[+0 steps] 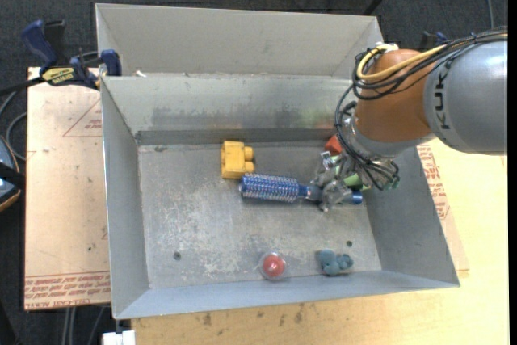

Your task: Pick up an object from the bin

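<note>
Tool point(329, 195) hangs just right of blue brush point(270, 188).

The gripper point(329, 191) hung low at the right of the grey metal bin point(186, 222), at the handle end of a blue bristly roller brush point(271, 188). A yellow plastic block point(235, 158) lay just behind the brush. A small red ball point(273, 265) and a grey-blue lump point(334, 262) sat near the front wall.

Your bin point(121, 198) is matt grey sheet metal, its floor scuffed and dull. You have a yellow block point(236, 158) of smooth plastic, a blue brush point(271, 188) with rough bristles, a glossy red ball point(273, 265), and the arm's orange cover point(392, 105) with a smooth sheen.
</note>
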Tool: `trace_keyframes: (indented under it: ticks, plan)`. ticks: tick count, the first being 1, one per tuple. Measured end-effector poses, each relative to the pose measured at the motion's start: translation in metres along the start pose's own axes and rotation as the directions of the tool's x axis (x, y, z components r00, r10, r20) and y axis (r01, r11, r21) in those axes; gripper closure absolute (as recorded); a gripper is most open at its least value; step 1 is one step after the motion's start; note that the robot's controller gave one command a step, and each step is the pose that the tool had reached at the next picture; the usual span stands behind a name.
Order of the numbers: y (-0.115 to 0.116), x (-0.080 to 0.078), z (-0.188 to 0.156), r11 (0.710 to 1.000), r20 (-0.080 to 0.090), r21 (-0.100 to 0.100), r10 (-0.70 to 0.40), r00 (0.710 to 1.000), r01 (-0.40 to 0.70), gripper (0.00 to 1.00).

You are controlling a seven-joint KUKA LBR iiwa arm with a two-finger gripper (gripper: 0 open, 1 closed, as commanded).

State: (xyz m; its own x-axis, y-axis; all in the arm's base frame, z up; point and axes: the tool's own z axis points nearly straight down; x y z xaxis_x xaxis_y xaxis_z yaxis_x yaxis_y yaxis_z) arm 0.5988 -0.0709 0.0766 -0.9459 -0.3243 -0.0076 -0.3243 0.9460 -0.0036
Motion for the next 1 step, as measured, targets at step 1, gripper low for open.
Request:
trace_keyframes:
  ticks: [1]
  plan:
    - [-0.0266,0.0037,-0.1489,0.998,0.0,0.0,-0.064,0.998,0.064,1.0]
